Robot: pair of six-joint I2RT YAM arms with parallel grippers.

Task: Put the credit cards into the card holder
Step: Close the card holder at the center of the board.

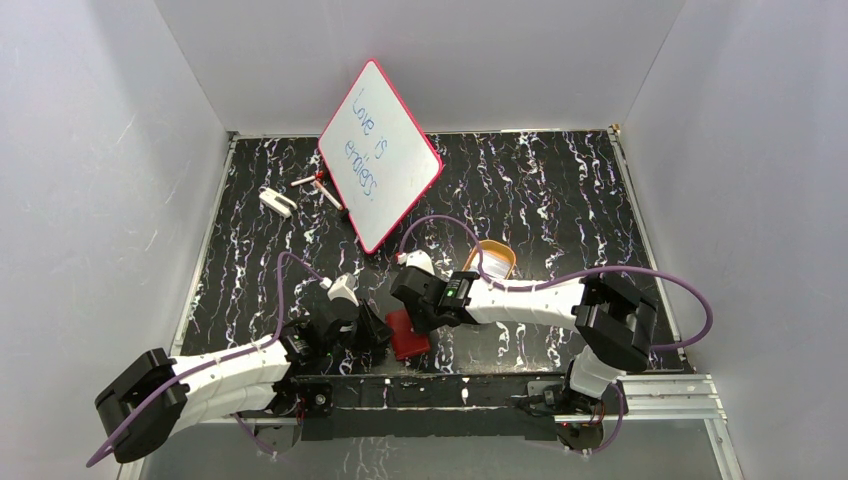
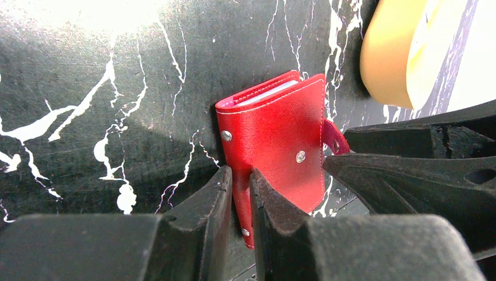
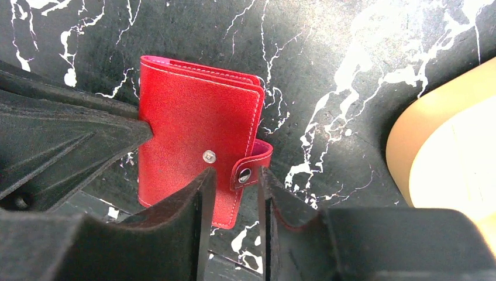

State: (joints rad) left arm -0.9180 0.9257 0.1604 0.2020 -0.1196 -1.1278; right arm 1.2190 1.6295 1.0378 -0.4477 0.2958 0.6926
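Top view: we find the closed card holder [image 1: 408, 336] sitting on the desk [image 1: 560, 190] just near-left of the orange tray [image 1: 495, 262], both arms bent in over it, we judge one to anchor, one to open it. Left wrist: the left jaws are almost pressed together, pinching the holder's spine-side corner to keep it from sliding. Right wrist: the right jaws stand part-spread astride the snap tab [image 3: 250, 167]; whether they actually grip it we cannot tell.
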